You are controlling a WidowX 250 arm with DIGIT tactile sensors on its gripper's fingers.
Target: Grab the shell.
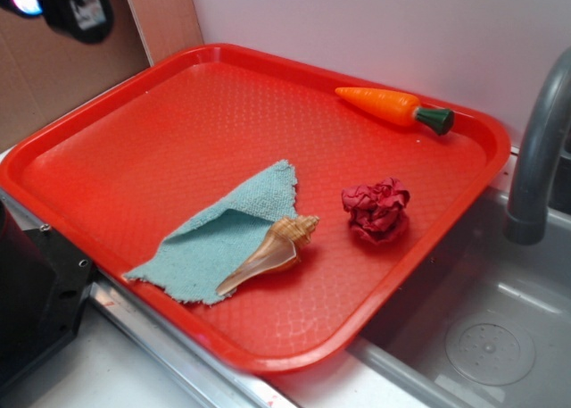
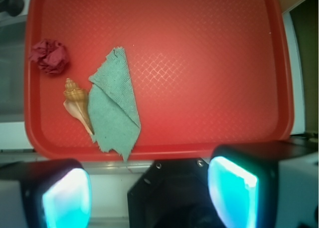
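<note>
The shell [image 1: 271, 247] lies near the tray's [image 1: 107, 113] front edge, partly on a teal cloth [image 1: 223, 238], beside a red paper ball [image 1: 376, 210]. The fingers [image 2: 233, 192] stand apart, holding nothing.

One shell [image 1: 272, 247], carrot [image 1: 393, 107], cloth [image 1: 223, 234]

The shell [image 1: 272, 248] [image 2: 78, 104] is a small glossy spiral seashell, tan with cream bands, lying on its side. Its knobby whorled end tapers into a long thin point. In the wrist view it lies well ahead of the pincer [image 2: 149, 190] and off to its left, apart from both fingers, point toward the pincer.
</note>
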